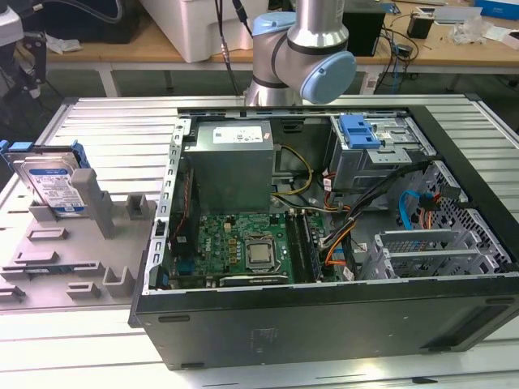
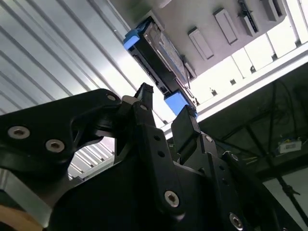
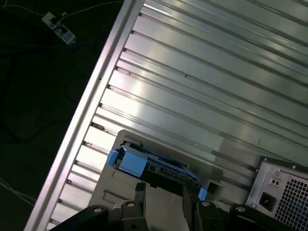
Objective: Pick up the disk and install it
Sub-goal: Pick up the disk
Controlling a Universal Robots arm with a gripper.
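Note:
The disk (image 1: 53, 185) is a silver drive with a white-and-blue label in a blue bracket. It stands on edge in a grey holder (image 1: 97, 207) at the exterior view's left, outside the computer case. In the second wrist view the disk (image 2: 153, 54) lies beyond my gripper (image 2: 164, 107), whose black fingers are apart with nothing between them. In the first wrist view the disk (image 3: 154, 166) sits just past the gripper (image 3: 163, 192), with no contact. The gripper is open and hangs some way off the disk.
The open computer case (image 1: 478, 292) fills the exterior view's middle and right, with a grey power supply (image 1: 231, 158), a motherboard (image 1: 243, 243) and a blue-handled drive cage (image 1: 361, 134). Ribbed aluminium table (image 3: 216, 72) surrounds the holder. The arm's joints (image 1: 304, 49) rise behind the case.

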